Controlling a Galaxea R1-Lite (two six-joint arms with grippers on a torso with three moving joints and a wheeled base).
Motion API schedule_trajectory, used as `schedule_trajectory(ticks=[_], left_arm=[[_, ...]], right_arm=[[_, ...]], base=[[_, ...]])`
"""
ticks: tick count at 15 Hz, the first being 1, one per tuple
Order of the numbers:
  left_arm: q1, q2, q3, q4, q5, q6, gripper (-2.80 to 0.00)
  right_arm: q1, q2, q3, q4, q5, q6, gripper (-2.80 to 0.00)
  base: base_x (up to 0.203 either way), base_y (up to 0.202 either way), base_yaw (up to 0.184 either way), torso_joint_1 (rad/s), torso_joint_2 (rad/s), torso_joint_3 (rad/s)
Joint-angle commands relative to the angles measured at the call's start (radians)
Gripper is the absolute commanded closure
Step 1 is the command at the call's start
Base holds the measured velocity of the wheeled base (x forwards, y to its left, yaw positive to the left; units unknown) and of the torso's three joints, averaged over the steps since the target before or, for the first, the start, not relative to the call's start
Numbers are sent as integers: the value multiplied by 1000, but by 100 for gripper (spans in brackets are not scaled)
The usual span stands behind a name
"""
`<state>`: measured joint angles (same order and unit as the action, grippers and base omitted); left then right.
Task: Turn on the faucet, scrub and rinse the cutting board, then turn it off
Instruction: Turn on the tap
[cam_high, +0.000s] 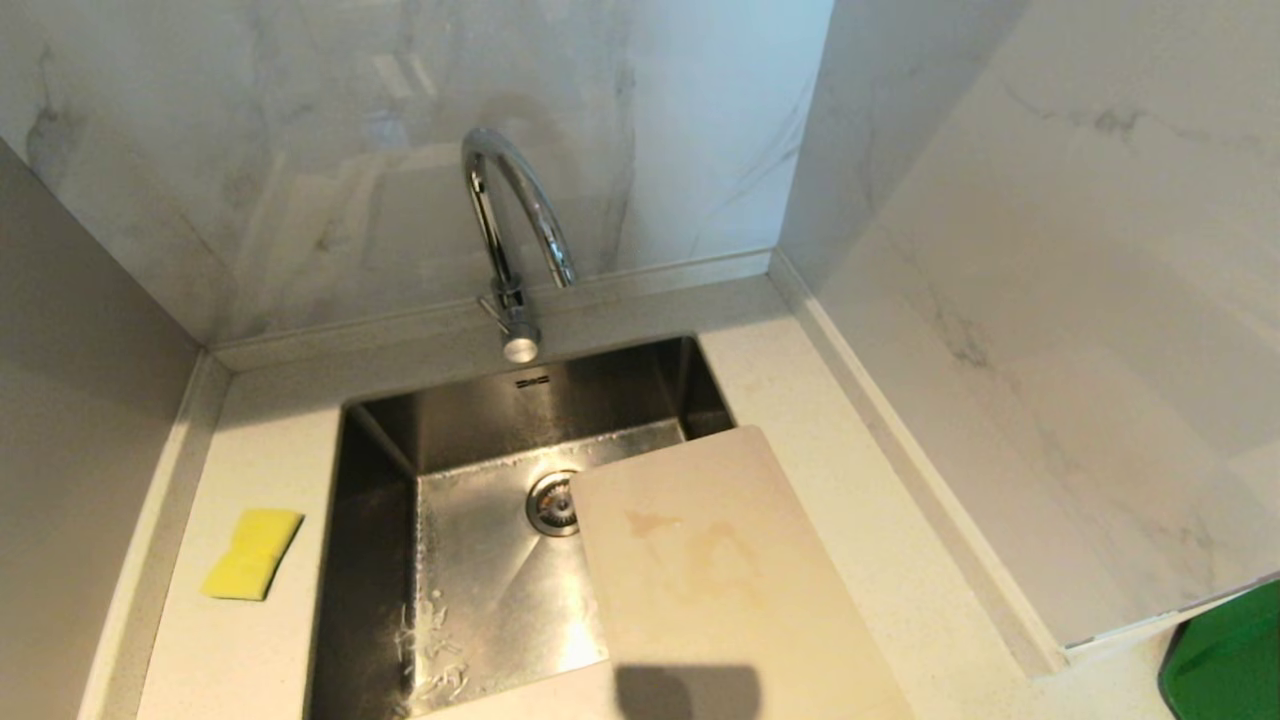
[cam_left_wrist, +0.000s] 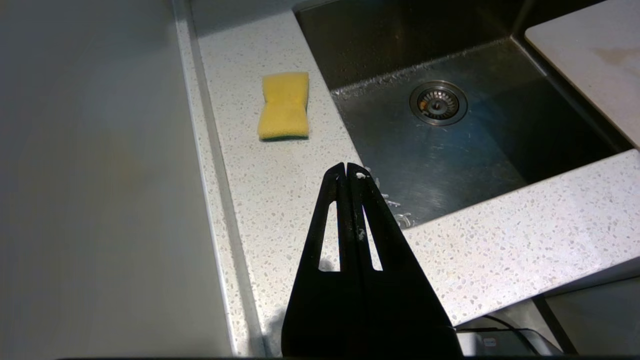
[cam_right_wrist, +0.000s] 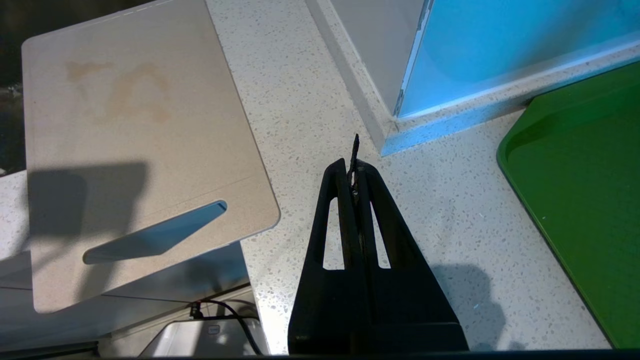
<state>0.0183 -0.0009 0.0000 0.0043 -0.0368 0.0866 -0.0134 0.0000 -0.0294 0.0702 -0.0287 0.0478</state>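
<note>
White speckled counter wraps a steel sink (cam_high: 480, 560) in a marble-walled corner, and nothing of the job is begun: no water runs.

My left gripper (cam_left_wrist: 348, 172) hangs pinched tight and empty over the near left counter, by the sink's near left corner, with the sponge (cam_left_wrist: 284, 105) lying farther off on the same strip. My right gripper (cam_right_wrist: 354, 167) is pressed together too, holding nothing, above the counter near right of the sink, between the cutting board (cam_right_wrist: 135, 145) and a green tray (cam_right_wrist: 580, 200). Neither arm shows in the head view; both seem parked low and pulled back.

The board lies tilted across the sink's right rim, its far corner reaching over the basin near the drain (cam_high: 552, 503), its slotted end jutting past the near counter edge. I judge that the main risk: a scrubbing push on either overhang could tip or slide it. The faucet (cam_high: 515, 230) stands at the far rim; its small lever at the base could easily slip from closed fingers.
</note>
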Motion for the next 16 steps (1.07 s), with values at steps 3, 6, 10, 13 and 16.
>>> schedule_trajectory(ticks=[3, 6, 10, 13, 16], left_arm=[[0, -4, 3, 0, 0, 1, 0], [0, -4, 3, 0, 0, 1, 0], [0, -4, 3, 0, 0, 1, 0], [1, -4, 3, 0, 0, 0, 0], [0, -4, 3, 0, 0, 1, 0]], right_arm=[[0, 0, 0, -1, 1, 0, 0], [0, 0, 0, -1, 0, 0, 0], [0, 0, 0, 0, 0, 0, 0], [0, 0, -1, 0, 0, 0, 0], [0, 0, 0, 0, 1, 1, 0]], base=[[0, 0, 0, 0, 0, 0], [0, 0, 0, 0, 0, 0], [0, 0, 0, 0, 0, 0], [0, 0, 0, 0, 0, 0], [0, 0, 0, 0, 0, 0]])
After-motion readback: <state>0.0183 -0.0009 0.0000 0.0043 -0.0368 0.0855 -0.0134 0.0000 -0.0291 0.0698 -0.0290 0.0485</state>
